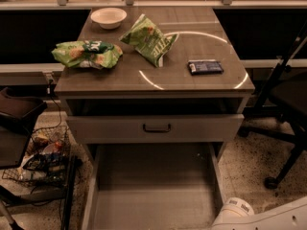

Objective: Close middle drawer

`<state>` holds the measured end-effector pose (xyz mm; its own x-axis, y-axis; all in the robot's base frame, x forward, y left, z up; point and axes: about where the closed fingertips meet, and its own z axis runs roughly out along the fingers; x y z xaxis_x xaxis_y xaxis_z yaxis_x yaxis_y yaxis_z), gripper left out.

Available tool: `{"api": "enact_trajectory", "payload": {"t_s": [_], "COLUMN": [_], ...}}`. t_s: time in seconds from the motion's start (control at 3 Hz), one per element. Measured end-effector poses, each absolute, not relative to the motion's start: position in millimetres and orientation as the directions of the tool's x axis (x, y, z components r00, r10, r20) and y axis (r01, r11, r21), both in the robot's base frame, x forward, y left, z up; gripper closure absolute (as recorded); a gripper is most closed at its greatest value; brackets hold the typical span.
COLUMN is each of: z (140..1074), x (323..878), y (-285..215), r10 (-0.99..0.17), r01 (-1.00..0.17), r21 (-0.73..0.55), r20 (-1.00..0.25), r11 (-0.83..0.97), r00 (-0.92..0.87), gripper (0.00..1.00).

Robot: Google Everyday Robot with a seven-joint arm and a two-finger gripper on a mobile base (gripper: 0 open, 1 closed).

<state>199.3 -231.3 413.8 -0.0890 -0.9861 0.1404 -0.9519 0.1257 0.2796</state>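
Note:
The middle drawer (153, 195) is a long shallow grey box pulled far out toward me from under the cabinet top (153, 78). Its inside looks empty. Its front panel and handle are cut off by the bottom edge of the view. Above it, another drawer (120, 128) with a dark centred pull handle (157, 128) stands slightly out, with a dark gap over it. Only a white rounded part of my arm (240, 213) shows at the bottom right, beside the open drawer's right wall. My gripper itself is out of view.
On the cabinet top lie a white bowl (109, 17), two green snack bags (86, 53) (149, 40) and a dark flat packet (205, 66). A wire basket of clutter (41, 159) stands at the left. Black chair legs (283, 143) are at the right.

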Motion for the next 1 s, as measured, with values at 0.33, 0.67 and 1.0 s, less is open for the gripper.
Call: {"api": "enact_trajectory", "payload": {"t_s": [0.33,0.67,1.0], "z": [403,401,403], "x": [198,209,221], "y": [-225,-205,-185], "r10": [-0.989,-0.997,-0.996], "r01": [-0.961,-0.985,-0.995], "r21": [0.251,0.156,0.086], "r20": [0.111,0.007,-0.072], "r11": [0.119,0.077,0.044], "r00": [-0.094,-0.077,-0.051], "gripper": [1.0,1.0,1.0]}}
